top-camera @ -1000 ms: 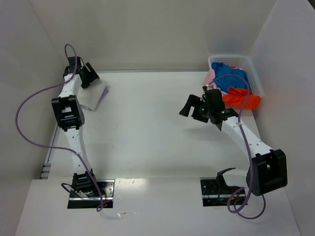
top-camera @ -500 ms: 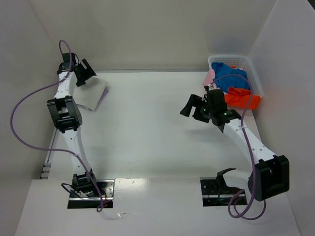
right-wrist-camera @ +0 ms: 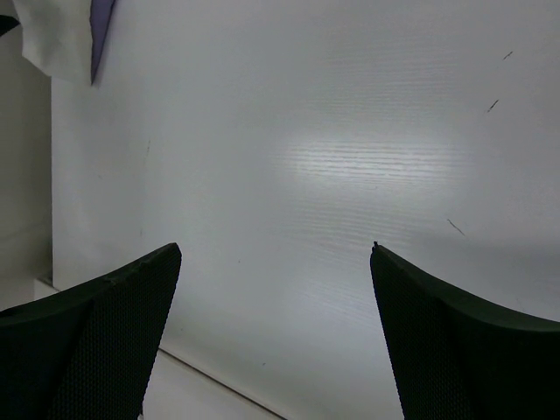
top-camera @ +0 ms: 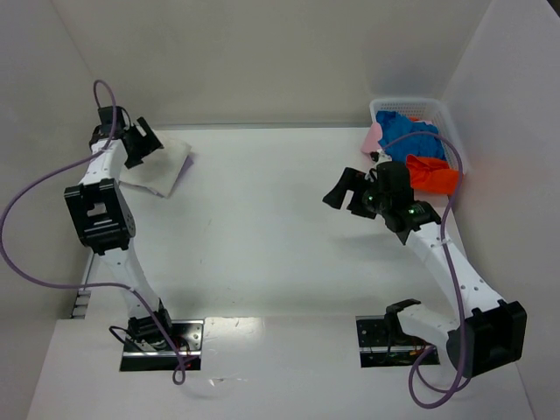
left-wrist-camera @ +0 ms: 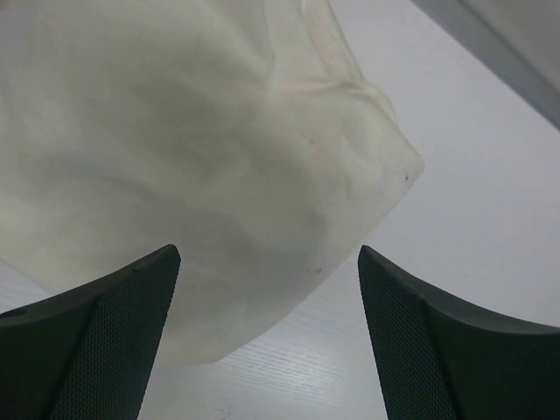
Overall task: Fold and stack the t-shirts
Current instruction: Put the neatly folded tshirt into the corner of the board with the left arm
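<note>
Cloth fills most of the left wrist view: the off-white t-shirt [left-wrist-camera: 192, 157] lies folded on the bench [top-camera: 262, 236] at the far left corner, and the left tool [left-wrist-camera: 267, 254] hangs over its far left part with both fingers [left-wrist-camera: 105, 332] spread wide and nothing caught between them. From above, the left tool [top-camera: 140, 144] sits at the left side of that shirt [top-camera: 164, 162]; whether a fingertip brushes the fabric cannot be told. Under the off-white t-shirt a lavender t-shirt [top-camera: 180, 178] shows as a thin strip along the right edge, and the two form a small stack. The right tool [top-camera: 348, 192] hovers above bare bench right of centre, released as well, its fingers [right-wrist-camera: 96, 332] far apart and empty, pointing leftward; in its wrist view the stack appears only as a small corner of off-white [right-wrist-camera: 52, 35] and lavender [right-wrist-camera: 102, 26] at the top left. Well apart from both tools, the white mesh basket [top-camera: 437, 109] stands at the far right corner holding a blue t-shirt [top-camera: 409, 136], with an orange-red t-shirt [top-camera: 430, 175] spilling over its near rim and a pale pink t-shirt [top-camera: 374, 136] hanging over its left side
</note>
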